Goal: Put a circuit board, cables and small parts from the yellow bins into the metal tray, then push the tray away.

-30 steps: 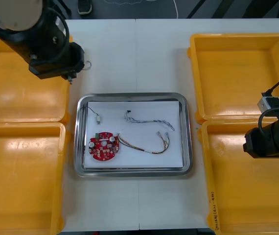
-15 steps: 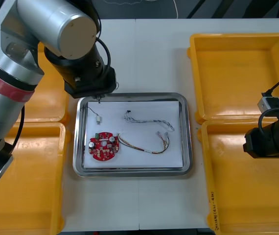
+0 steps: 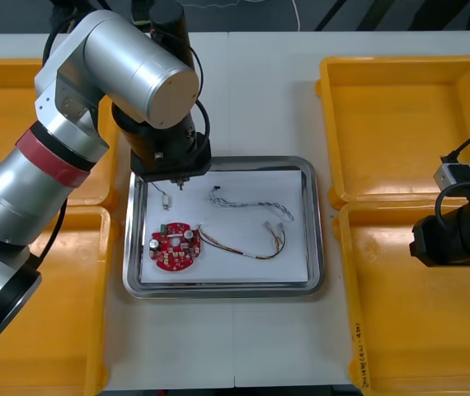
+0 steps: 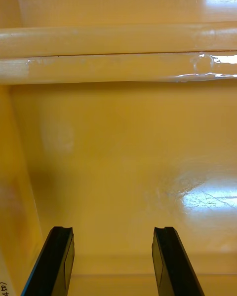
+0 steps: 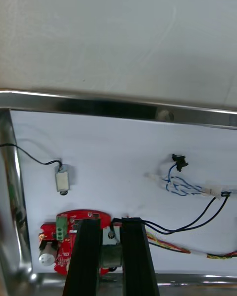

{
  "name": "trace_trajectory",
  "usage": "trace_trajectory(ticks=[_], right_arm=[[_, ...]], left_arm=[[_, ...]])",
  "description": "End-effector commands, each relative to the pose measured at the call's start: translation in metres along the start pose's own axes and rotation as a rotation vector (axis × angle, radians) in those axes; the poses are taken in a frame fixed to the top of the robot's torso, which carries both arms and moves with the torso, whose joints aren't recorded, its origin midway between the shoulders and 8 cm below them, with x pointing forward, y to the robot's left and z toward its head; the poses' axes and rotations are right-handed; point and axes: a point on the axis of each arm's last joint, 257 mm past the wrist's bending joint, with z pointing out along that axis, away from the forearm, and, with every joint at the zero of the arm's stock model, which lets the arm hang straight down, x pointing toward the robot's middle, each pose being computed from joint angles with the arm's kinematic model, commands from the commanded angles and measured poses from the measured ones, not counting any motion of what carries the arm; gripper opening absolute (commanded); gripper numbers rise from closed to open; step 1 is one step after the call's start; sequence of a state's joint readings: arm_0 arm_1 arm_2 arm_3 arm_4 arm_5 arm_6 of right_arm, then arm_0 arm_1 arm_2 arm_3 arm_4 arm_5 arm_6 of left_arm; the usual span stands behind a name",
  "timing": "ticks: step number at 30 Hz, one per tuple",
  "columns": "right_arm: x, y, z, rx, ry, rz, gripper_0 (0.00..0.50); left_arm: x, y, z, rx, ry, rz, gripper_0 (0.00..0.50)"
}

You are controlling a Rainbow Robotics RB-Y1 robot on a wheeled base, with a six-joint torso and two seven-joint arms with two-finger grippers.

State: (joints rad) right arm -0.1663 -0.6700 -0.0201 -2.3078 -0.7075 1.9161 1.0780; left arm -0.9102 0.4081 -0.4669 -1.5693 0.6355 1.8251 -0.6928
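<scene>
Lying long axis left-to-right, metal tray sits under left end effector.

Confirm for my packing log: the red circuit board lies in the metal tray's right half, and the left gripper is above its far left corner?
Wrong half: the front view shows the circuit board in the left half of the metal tray. The left gripper is above its far left corner, as stated.
</scene>
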Motion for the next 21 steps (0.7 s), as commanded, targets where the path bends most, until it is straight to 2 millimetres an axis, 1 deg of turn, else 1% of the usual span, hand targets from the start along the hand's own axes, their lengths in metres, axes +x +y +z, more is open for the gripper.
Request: trace_trajectory(ticks=[1,4,12,21], right_arm=[[-0.001,-0.004,-0.005,0.001,-0.016,0.019,0.461],[-0.001,-0.004,-0.005,0.002,-0.015,0.018,0.460],[-0.002,-0.005,-0.005,0.004,-0.017,0.019,0.459],[-0.002,-0.004,-0.005,0.002,-0.018,0.018,0.460]], left_arm=[[0.002,-0.024,0.007,0.039,-0.041,0.038,0.000],[0.002,-0.027,0.015,0.053,-0.056,0.044,0.000],[0.008,-0.020,0.033,0.049,-0.064,0.043,0.000],[0.016,-0.012,0.047,0.036,-0.054,0.049,0.000]])
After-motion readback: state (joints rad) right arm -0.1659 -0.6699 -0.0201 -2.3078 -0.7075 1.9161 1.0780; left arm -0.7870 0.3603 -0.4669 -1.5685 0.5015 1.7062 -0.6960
